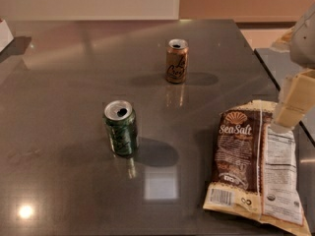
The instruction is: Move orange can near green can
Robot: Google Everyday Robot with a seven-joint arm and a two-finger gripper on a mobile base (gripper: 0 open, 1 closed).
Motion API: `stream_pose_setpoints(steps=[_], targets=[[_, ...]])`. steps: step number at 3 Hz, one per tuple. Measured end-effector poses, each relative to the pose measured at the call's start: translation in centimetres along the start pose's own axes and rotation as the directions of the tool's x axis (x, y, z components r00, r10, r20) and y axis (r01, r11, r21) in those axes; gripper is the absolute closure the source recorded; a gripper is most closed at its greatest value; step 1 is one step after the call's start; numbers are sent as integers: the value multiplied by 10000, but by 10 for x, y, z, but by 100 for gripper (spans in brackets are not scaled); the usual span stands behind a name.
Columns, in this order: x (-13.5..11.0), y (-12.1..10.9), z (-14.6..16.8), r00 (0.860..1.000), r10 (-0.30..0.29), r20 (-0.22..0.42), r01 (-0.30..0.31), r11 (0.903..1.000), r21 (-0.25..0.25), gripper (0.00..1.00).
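Note:
The orange can (pixel 176 61) stands upright toward the back middle of the dark glossy table (pixel 69 82). The green can (pixel 120 128) stands upright nearer the front, left of centre, well apart from the orange can. My gripper (pixel 291 107) comes in from the right edge, its pale blocky end hanging over the top right of a chip bag. It is far from both cans and holds nothing that I can see.
A brown and white Sea Salt chip bag (pixel 253 166) lies flat at the front right. A white object (pixel 5 33) sits at the far left edge. A second surface (pixel 275 63) adjoins the table on the right.

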State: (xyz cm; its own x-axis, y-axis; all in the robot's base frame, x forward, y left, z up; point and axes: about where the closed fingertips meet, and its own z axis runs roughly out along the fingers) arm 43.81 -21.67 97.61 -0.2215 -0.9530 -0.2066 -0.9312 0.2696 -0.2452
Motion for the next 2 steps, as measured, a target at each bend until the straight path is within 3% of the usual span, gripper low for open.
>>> stream_pose_setpoints(steps=[2], targets=[[0,0,0,10000,0,0,0,10000,0,0]])
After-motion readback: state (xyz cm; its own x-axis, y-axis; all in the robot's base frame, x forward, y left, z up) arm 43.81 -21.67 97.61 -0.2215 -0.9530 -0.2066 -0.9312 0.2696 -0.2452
